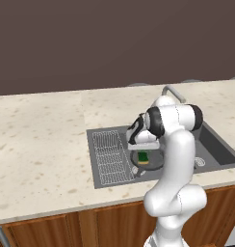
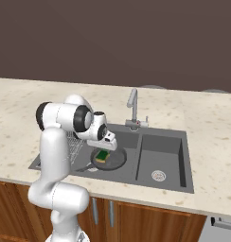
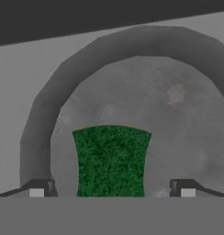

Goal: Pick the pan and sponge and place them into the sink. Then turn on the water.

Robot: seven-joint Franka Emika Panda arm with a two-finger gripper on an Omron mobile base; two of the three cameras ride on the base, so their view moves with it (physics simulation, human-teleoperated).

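Closest to the lens on the hand, two dark fingertips (image 3: 39,188) rise at the bottom corners, set wide apart with the sponge (image 3: 111,160) lying between them and touching neither; the hand (image 3: 112,190) is open and holds nothing. Sponge shows its green top, resting flat on the floor of the pan (image 3: 146,105), whose curved dark grey wall arcs around it. From the left base view, the white arm (image 1: 175,164) bends forward over the counter (image 1: 37,140) and the hand (image 1: 142,144) hangs just above the sponge (image 1: 143,157), a small green block with a yellow edge, sitting inside the pan (image 1: 157,161). Pan lies in the basin of the sink (image 1: 105,181) just beside the wire rack (image 1: 110,157). From the right base view, same layout: sponge (image 2: 103,156) in the pan (image 2: 115,160), pan's short handle (image 2: 85,167) pointing toward the front edge of the counter, hand (image 2: 106,144) directly over it. Curved grey faucet (image 2: 132,106) stands at the back rim of the sink (image 2: 164,186), spout over the basins. Other basin has a round drain (image 2: 158,175) on its floor. Wooden cabinet fronts (image 2: 136,222) run below the counter (image 2: 207,123); dark wall (image 2: 112,38) behind.
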